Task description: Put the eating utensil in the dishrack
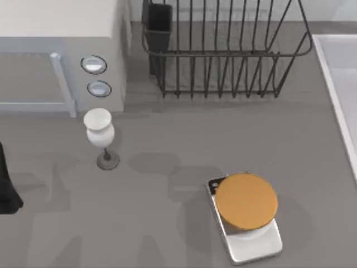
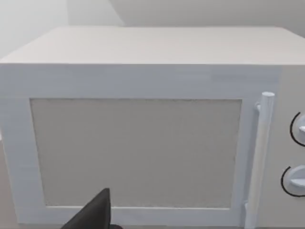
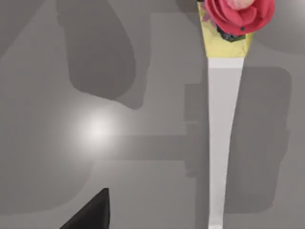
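Observation:
The eating utensil (image 3: pixel 221 143) lies flat on the grey table in the right wrist view. It has a long white handle, a yellow neck and a red flower-shaped head (image 3: pixel 240 14). A dark part of my right gripper (image 3: pixel 90 212) hangs above the table beside the handle, apart from it. The dishrack (image 1: pixel 223 53), a black wire basket with a dark rectangular cup (image 1: pixel 158 28) at its left corner, stands at the back middle of the table. My left arm (image 1: pixel 6 190) sits at the left edge, and its gripper (image 2: pixel 93 214) faces the microwave door.
A white microwave (image 1: pixel 61 50) fills the back left. In front of it stands a white goblet (image 1: pixel 100 131). An orange disc (image 1: pixel 245 201) rests on a silver scale (image 1: pixel 254 243) at the front right. A pale raised edge (image 1: pixel 337 84) runs along the right side.

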{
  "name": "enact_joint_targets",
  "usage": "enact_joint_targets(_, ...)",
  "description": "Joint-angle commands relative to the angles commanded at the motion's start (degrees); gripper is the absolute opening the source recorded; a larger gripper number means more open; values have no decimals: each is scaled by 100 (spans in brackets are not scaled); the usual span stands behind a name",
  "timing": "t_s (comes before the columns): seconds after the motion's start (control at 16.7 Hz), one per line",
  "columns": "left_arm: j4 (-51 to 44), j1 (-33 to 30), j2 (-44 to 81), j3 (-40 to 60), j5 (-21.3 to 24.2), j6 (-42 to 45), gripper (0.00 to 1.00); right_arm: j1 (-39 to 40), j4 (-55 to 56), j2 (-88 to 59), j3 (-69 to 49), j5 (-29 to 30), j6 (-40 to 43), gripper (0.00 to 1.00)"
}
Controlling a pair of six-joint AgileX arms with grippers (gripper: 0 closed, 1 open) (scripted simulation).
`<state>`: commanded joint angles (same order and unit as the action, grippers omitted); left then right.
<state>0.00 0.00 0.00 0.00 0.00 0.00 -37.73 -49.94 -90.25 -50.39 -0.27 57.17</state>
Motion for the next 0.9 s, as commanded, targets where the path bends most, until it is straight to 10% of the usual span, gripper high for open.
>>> enact_joint_targets(0.66, 0, 0, 0, 0, 0, 0, 100, 5, 1592, -764, 830, 1, -15, 100)
enact_joint_targets(0.9, 0, 0, 0, 0, 0, 0, 100, 5, 1592, -764, 830, 1, -15, 70)
